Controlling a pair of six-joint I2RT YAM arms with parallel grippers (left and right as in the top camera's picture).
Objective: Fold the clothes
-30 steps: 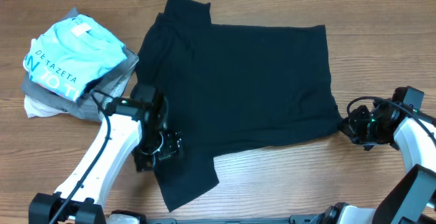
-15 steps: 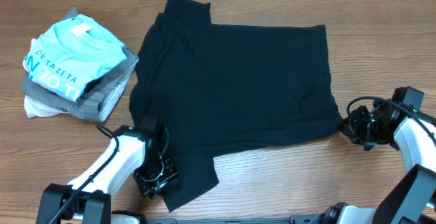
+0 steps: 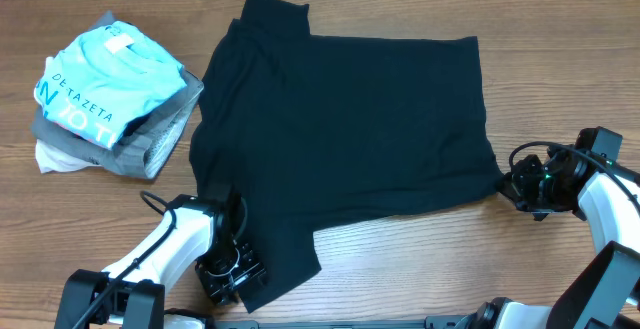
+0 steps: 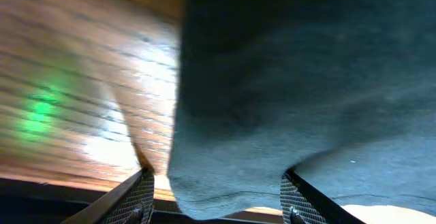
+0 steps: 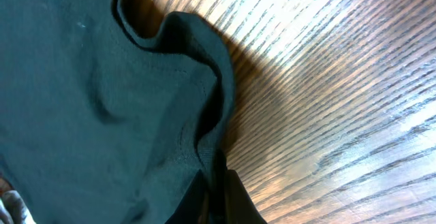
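One black T-shirt [image 3: 350, 129] is lying spread flat mid-desk [image 3: 420, 259], with one stack of three folded garments [image 3: 110, 99] sitting beside it. Two arms are reaching in low. The left arm [image 3: 170, 244] is angling onto the near sleeve, left jaws standing apart around its edge. The right arm [image 3: 600, 194] is bending inward, right jaws pinching the shirt's near right corner.

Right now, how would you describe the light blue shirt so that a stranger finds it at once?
On the wooden table, left of the spread black T-shirt, lies a small pile of folded garments. The light blue shirt is on top, the only one with dark lettering.
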